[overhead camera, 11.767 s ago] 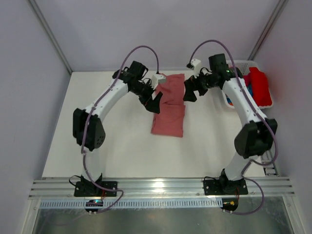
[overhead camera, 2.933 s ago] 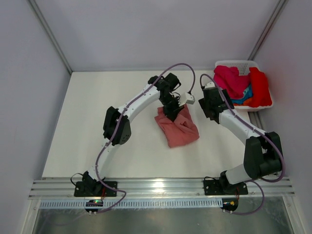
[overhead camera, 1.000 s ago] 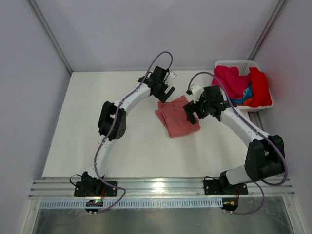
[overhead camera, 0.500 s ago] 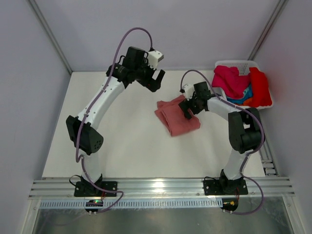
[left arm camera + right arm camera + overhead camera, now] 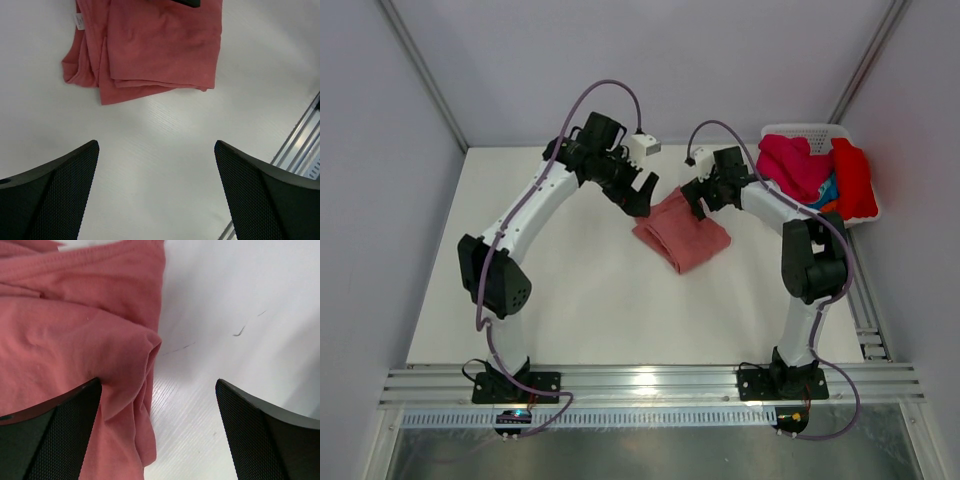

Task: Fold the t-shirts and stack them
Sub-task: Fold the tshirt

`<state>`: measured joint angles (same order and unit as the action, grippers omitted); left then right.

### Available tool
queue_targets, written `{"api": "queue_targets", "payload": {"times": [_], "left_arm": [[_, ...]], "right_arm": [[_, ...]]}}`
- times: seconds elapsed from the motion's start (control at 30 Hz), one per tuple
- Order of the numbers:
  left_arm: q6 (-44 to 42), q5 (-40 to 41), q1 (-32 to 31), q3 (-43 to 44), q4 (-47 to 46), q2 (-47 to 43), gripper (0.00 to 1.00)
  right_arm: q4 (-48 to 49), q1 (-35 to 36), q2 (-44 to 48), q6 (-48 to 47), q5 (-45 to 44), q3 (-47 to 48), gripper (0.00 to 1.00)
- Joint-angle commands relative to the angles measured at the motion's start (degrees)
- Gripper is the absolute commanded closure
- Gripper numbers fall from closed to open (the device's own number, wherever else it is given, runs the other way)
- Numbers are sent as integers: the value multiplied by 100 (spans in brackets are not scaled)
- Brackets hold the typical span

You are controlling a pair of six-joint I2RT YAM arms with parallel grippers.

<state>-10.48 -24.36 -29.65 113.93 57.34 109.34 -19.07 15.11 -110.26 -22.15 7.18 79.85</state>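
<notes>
Tabletop (image 5: pixel 570 290) open around folded salmon t-shirt (image 5: pixel 682 235)

pink t-shirt (image 5: pixel 682 232): folded smaller | right gripper: lowered beside it

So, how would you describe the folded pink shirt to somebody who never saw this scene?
Start from the white table and look at its far middle part, left of the white plastic basket. There lies one salmon-pink t-shirt, folded into a flat packet. It is the only shirt on the table itself; the magenta t-shirt and the red t-shirt are heaped in the basket.
</notes>
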Motion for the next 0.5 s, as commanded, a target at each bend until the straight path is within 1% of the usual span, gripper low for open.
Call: {"api": "queue_targets", "payload": {"times": [0.0, 0.17, 0.27, 0.33, 0.37, 0.47], "left_arm": [[-130, -508, 3, 77, 190, 114, 1], [-95, -649, 3, 77, 286, 211, 1], [-95, -938, 3, 24, 313, 184, 1], [-129, -1280, 3, 15, 374, 193, 1], [-147, -1404, 3, 24, 409, 202, 1], [-209, -1616, 3, 68, 497, 237, 1]], "right_arm": [[-18, 53, 57, 150, 73, 460, 1], [-185, 158, -294, 168, 187, 803, 1], [-158, 237, -540, 229, 231, 926, 1], [-202, 273, -751, 290, 293, 1110, 1], [-394, 308, -830, 290, 275, 1233, 1], [-439, 325, -936, 386, 179, 1392, 1]]}}
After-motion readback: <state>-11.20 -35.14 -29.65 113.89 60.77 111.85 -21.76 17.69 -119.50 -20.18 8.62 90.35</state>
